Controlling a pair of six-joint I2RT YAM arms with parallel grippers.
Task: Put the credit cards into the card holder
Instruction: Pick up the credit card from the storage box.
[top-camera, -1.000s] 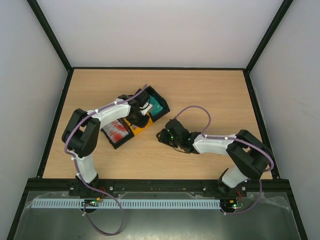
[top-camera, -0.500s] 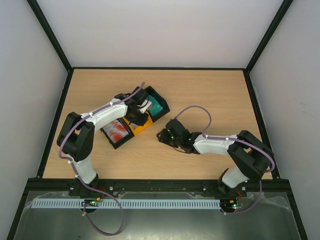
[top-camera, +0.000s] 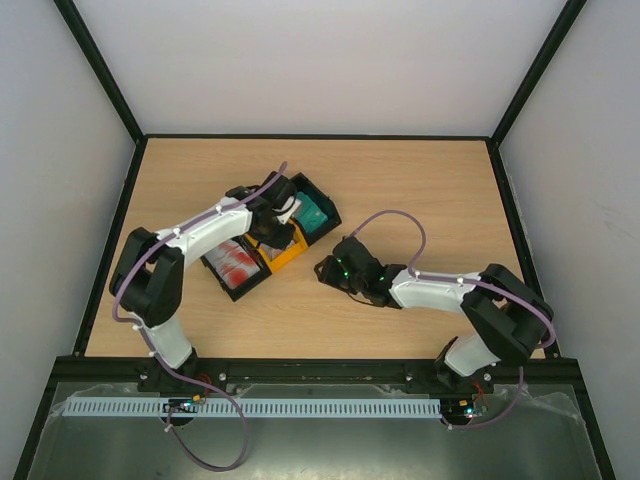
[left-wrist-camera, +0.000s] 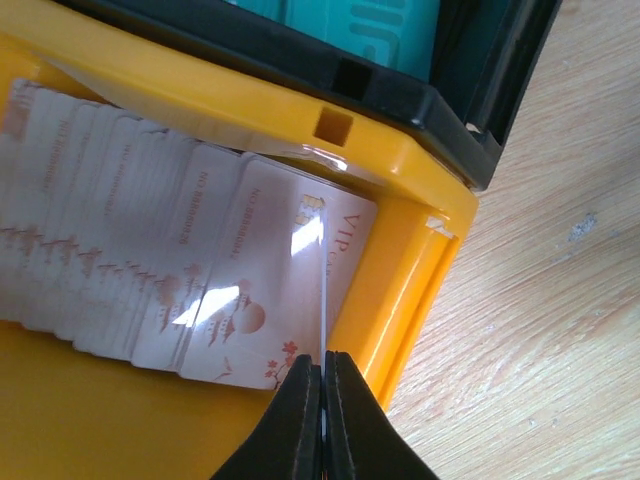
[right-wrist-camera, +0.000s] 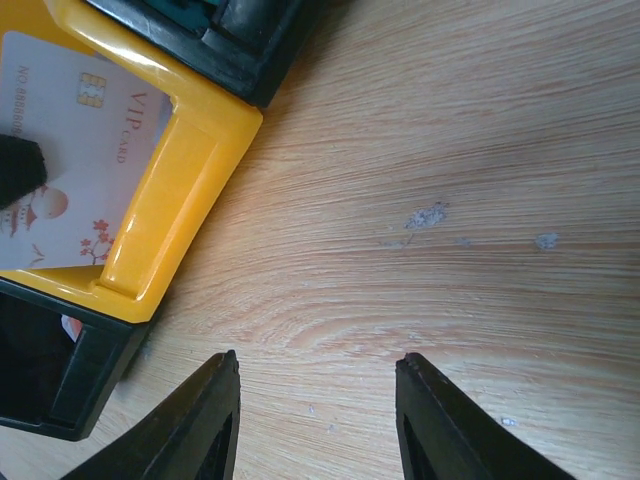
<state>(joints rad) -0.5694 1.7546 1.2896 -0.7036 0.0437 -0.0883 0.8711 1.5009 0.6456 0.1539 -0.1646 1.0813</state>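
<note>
The left gripper has its jaws pressed together. One thin pale whitish plastic card seems pinched between them, seen edge-on just above the fanned stack of pale cards in the yellow plastic tray. Its long axis runs beside the tray's right wall, so I judge it must rise clear of that wall. The right gripper hangs half open and empty over the bare wooden table, just right of the tray. I cannot find the beige card holder in any view.
</note>
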